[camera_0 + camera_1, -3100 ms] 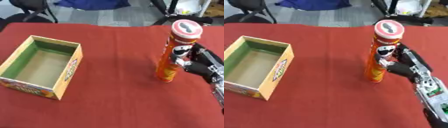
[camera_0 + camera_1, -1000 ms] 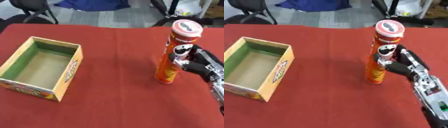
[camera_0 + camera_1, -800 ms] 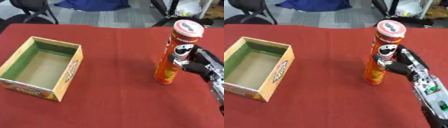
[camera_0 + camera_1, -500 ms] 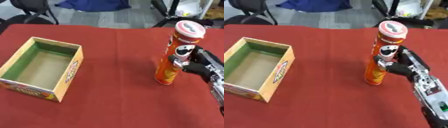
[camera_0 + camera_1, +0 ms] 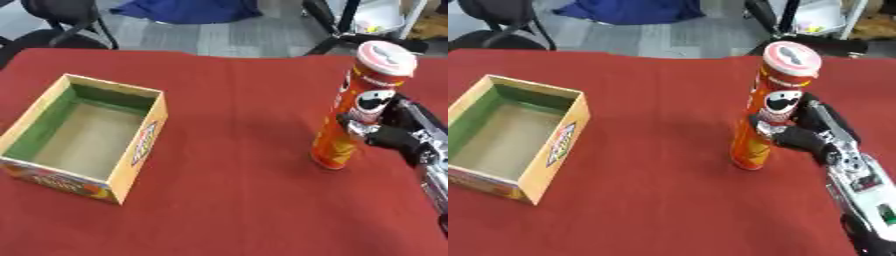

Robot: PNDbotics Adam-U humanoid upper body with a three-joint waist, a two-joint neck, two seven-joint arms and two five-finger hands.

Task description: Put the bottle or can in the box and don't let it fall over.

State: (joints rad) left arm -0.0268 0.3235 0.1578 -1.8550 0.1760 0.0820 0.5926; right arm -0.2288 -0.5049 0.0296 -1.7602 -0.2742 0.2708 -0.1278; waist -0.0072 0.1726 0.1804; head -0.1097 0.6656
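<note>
While the tall can [image 5: 768,107] stands upright on the red worktop [image 5: 236,200], well apart from the box [image 5: 83,135], right hand [image 5: 811,134] fingers curl round its middle.
Likely light, stiff, smooth and easy to tip: a mid-height hold looks wise.

You have the table [image 5: 227,200] before you with 2 things on it. The box [image 5: 83,135] sits at your left, open side up, with nothing in it. The can [image 5: 767,107] stands upright well to the right of the box, with bare table between them. Your right hand [image 5: 802,134] is against the can's right side, fingers curled round its middle, the arm running back toward the lower right corner. Behind the table's far edge stands a chair [image 5: 61,12] at upper left.
</note>
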